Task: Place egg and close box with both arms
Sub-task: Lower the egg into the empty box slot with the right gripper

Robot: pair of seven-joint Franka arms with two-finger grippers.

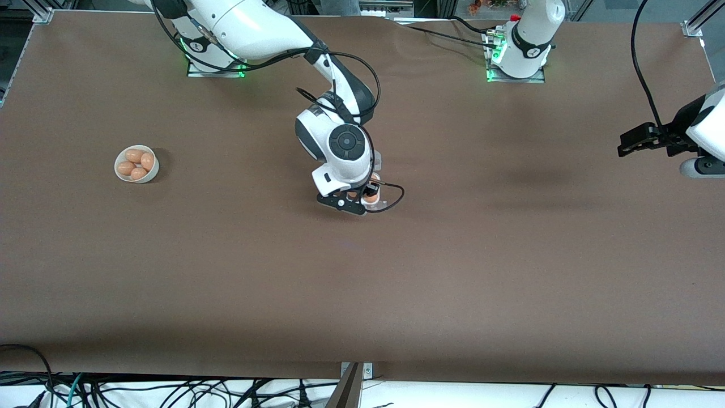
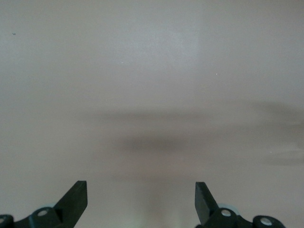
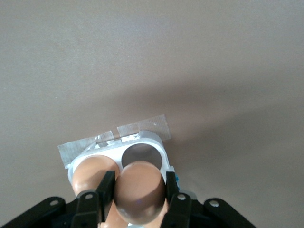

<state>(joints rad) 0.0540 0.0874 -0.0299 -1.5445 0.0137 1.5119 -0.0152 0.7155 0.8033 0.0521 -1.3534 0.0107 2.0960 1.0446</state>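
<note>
My right gripper (image 3: 138,202) pinches the egg (image 3: 140,192) over the box (image 3: 142,149) at mid-frame; released off-centre, it could roll off an empty cell. My left gripper (image 2: 141,202) waits wide open, far right.

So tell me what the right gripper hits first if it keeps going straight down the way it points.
The right gripper, shut on the egg, would likely press it into the box, probably the empty cell or beside it; depth is unclear.
</note>
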